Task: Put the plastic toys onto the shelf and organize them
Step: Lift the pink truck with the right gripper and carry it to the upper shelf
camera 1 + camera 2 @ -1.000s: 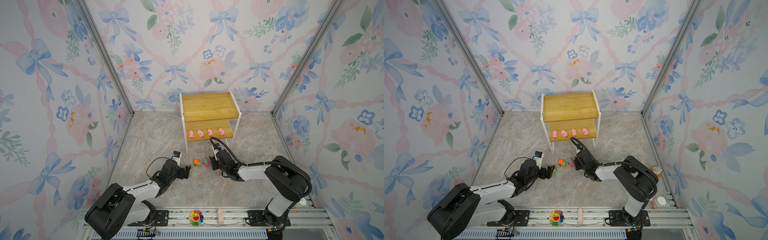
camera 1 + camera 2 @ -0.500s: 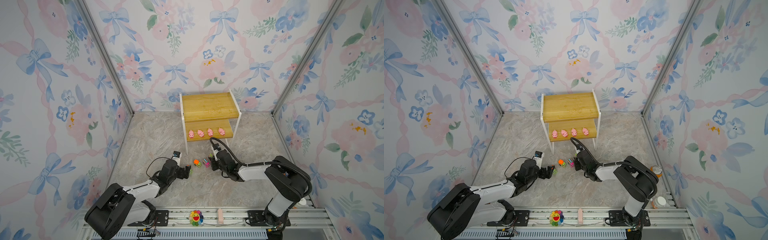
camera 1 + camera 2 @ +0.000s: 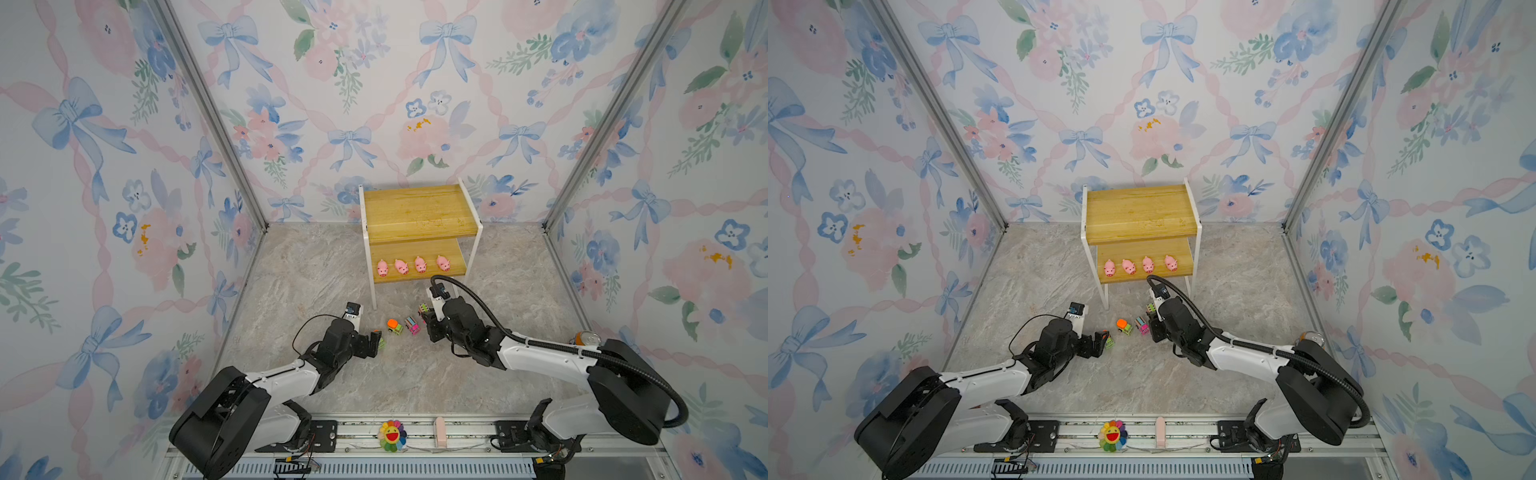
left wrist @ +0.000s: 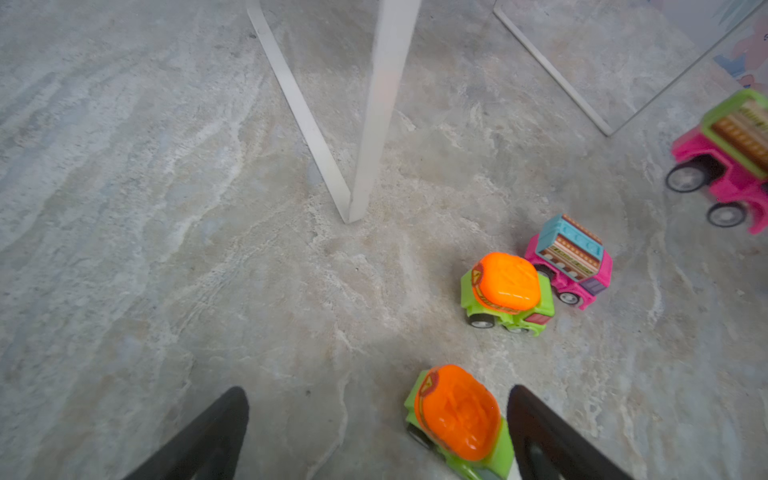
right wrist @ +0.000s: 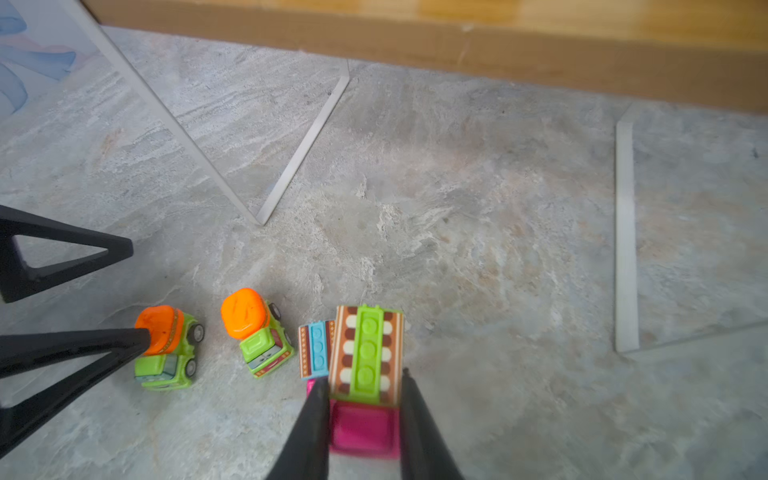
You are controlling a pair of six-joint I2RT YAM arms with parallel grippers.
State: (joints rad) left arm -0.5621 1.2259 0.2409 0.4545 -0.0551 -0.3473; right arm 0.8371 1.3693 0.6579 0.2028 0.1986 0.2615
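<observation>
Marbled worktop (image 3: pixel 316 270) in both top views, and the shelf (image 3: pixel 419 208) with four pink pigs (image 3: pixel 401 266) on its lower board sat just beyond the right pincer (image 3: pixel 426 314). Left wrist view: left pincer (image 4: pixel 374 432) stood open around a green truck (image 4: pixel 457 415). Right wrist view: right pincer was clamped on a pink truck (image 5: pixel 365 353).

Top board (image 3: pixel 419 208) of shelf (image 3: pixel 422 236) free, open from above. Lower board (image 3: pixel 415 251): four pigs (image 3: pixel 401 266) line the front edge, top board overhangs. Floor (image 3: pixel 332 266) before the shelf: green truck (image 3: pixel 395 325), blue-topped pink truck (image 3: pixel 411 325) side by side; white front leg (image 3: pixel 371 286) just behind.
</observation>
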